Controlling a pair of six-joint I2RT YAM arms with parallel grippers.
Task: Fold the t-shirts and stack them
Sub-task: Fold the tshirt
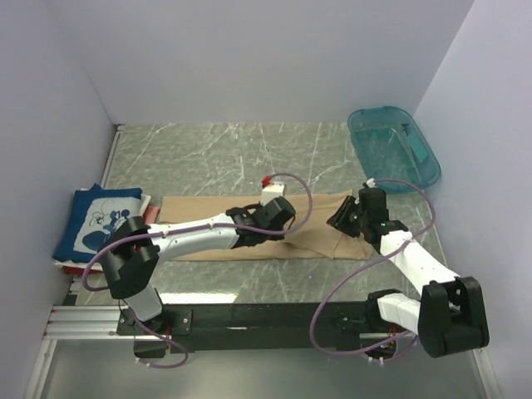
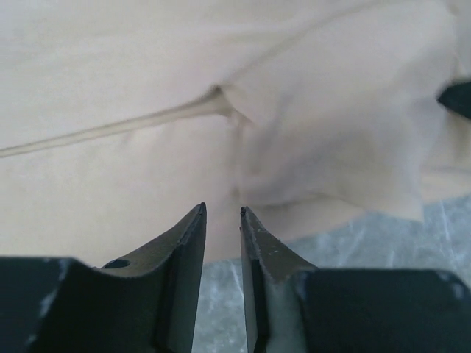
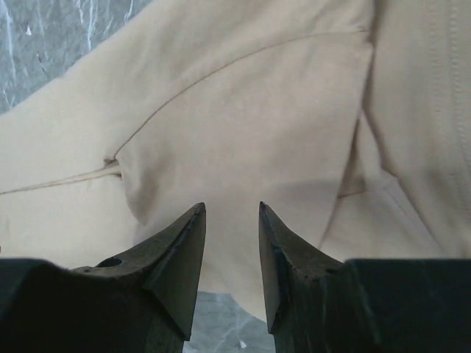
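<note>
Top external view is where the tan shirt (image 1: 195, 208) is seen lying across the table (image 1: 208, 158), and for a neat fold its edge should be taken deep between the jaws before lifting, while the left gripper (image 2: 222, 212) is parted narrowly and the right gripper (image 3: 232, 207) somewhat wider, nothing being held.
</note>
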